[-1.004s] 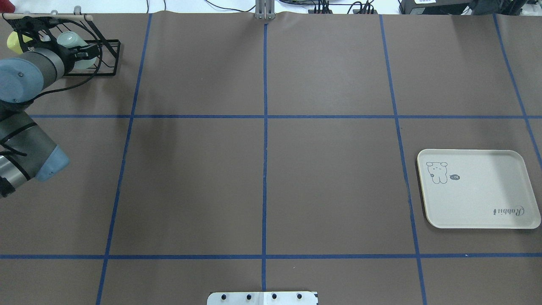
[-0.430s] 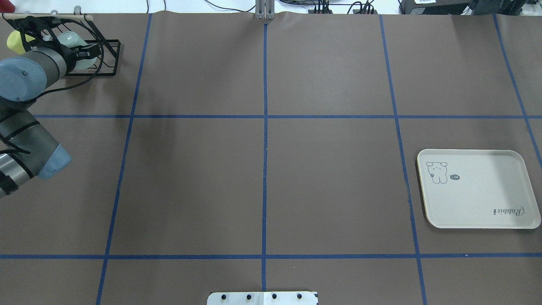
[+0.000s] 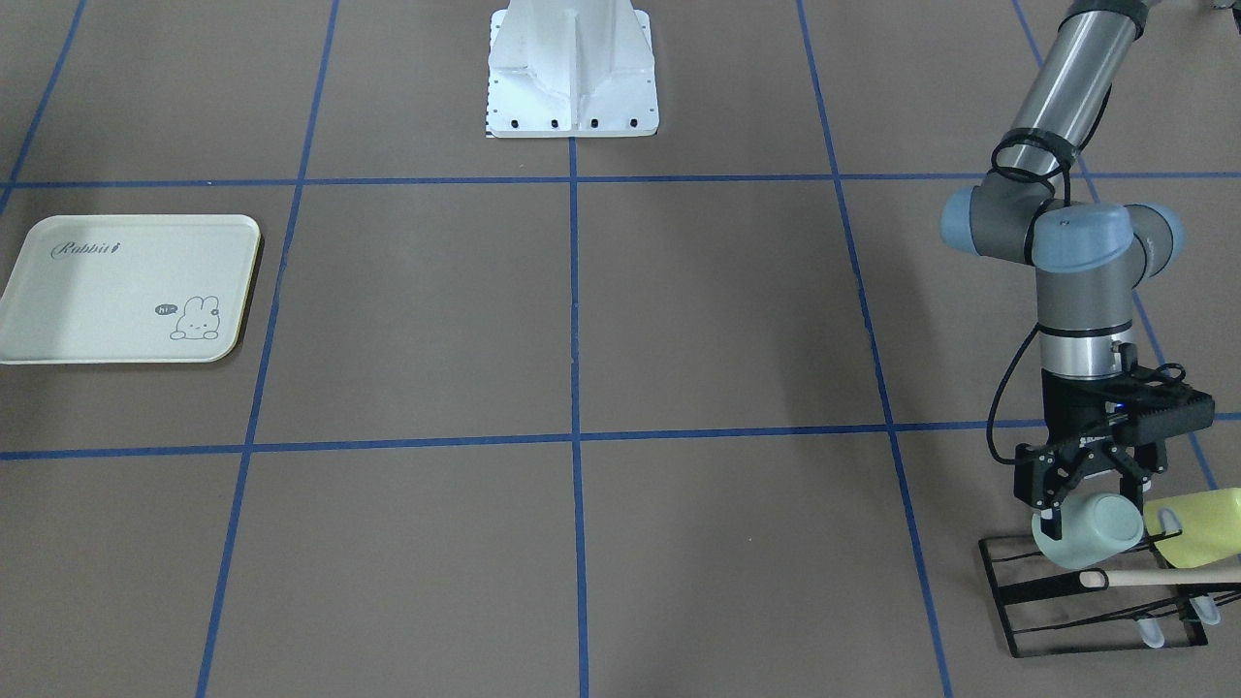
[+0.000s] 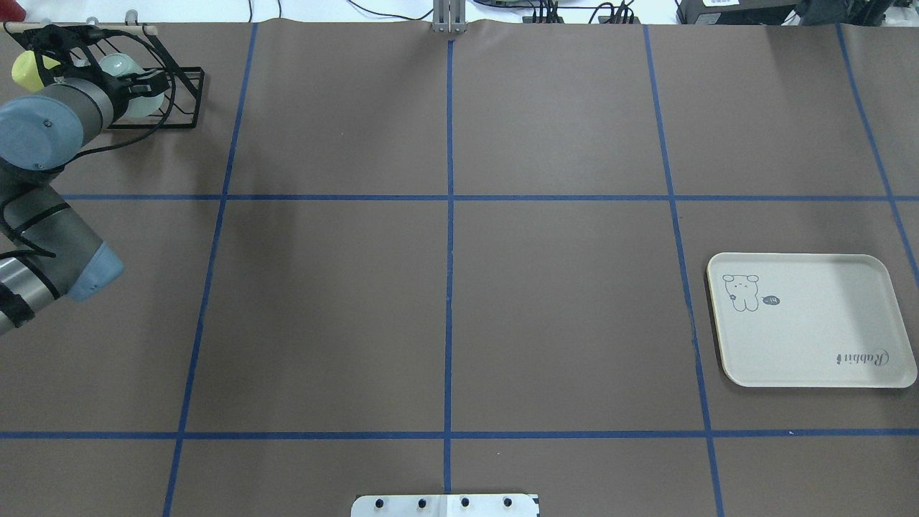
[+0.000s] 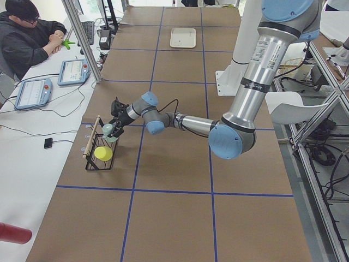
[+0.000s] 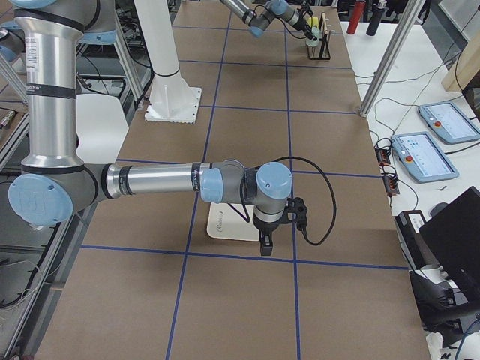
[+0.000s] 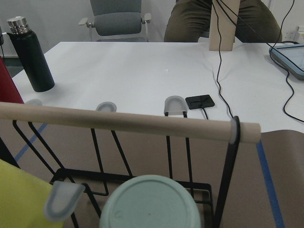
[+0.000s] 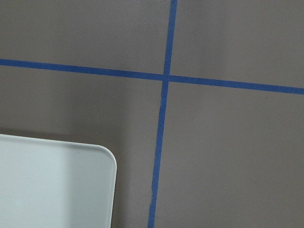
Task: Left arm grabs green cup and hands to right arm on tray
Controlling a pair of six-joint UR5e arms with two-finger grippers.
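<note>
The green cup [image 3: 1094, 535] lies tilted on the black wire rack [image 3: 1066, 620] at the table's far left corner; it also shows in the overhead view [image 4: 117, 64] and, base first, in the left wrist view [image 7: 149, 204]. My left gripper [image 3: 1100, 509] is open, with one finger on each side of the cup. The tray [image 4: 811, 323] lies flat at the right side, with nothing on it. My right gripper [image 6: 265, 250] shows only in the exterior right view, pointing down over the tray's edge [image 6: 225, 229]; it is open.
A yellow-green cup [image 3: 1202, 528] sits on the rack beside the green cup. A wooden dowel [image 7: 118, 121] runs across the rack's top just beyond the cup. The robot base [image 3: 572, 68] stands at the table's near middle. The tray's corner [image 8: 52, 185] shows in the right wrist view.
My left arm has shifted a little farther toward the rack. The green cup and tray have not moved.
</note>
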